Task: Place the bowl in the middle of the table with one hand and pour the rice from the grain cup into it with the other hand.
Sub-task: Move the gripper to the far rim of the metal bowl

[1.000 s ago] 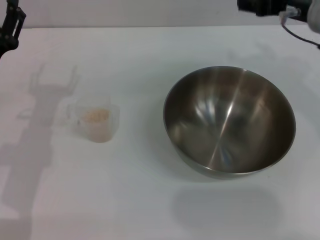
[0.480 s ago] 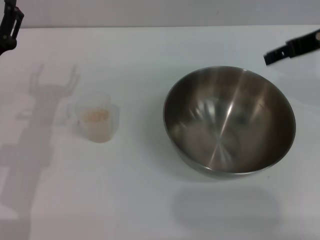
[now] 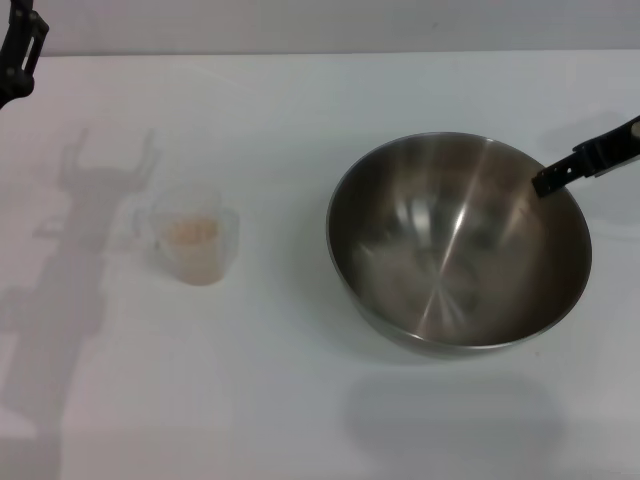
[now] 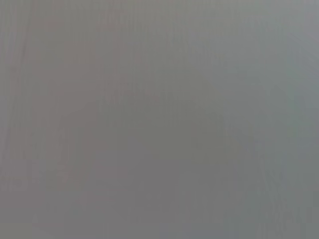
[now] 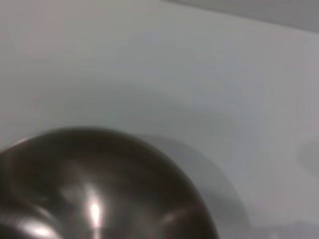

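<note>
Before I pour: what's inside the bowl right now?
The bowl is bare steel inside, no grains. The right gripper pokes over its far rim. The rice sits in the grain cup.

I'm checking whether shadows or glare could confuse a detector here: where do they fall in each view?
Head view: an arm-shaped shadow lies on the table beside the grain cup, and bright streaks cross the bowl near the right gripper; the left gripper sits at the far corner. Right wrist view: the bowl is blurred, with a glare spot. Left wrist view: featureless grey.
</note>
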Tool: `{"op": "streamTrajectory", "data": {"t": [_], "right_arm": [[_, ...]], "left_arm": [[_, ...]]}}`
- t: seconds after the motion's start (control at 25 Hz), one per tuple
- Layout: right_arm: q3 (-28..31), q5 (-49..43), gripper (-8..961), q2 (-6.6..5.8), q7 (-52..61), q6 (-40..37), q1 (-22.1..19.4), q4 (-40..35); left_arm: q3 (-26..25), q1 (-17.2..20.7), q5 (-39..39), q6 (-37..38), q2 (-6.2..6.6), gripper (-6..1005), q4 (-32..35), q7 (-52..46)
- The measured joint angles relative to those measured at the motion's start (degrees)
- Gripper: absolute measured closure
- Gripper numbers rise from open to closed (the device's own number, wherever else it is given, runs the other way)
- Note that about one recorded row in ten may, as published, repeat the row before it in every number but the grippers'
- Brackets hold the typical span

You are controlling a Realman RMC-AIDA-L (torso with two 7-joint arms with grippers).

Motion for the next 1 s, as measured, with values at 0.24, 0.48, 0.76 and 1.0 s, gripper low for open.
{"op": "streamTrajectory", "data": {"t": [0.24,0.48,0.76,1.0], "right_arm": [[0.08,0.00,184,0.08,-2.80,-1.69,1.24,5.09],[0.01,0.00,188,0.23,-4.21,-3.17,2.00,8.52],[0.06,0.09,321,0.74,-5.92,-4.27,2.07,9.83],[0.05,0.03,479,1.01,-6.74,-4.79,2.05,10.37]], "left_arm": [[0.08,0.23,0.00,0.78,-0.04,139,0.00,0.00],[0.16,0.29,0.00,0.84,-0.09,139,0.00,0.00],[0.42,0.27,0.00,0.83,-0.18,139,0.00,0.00],[0.43,0.20,0.00,0.62,-0.18,139,0.00,0.00]]}}
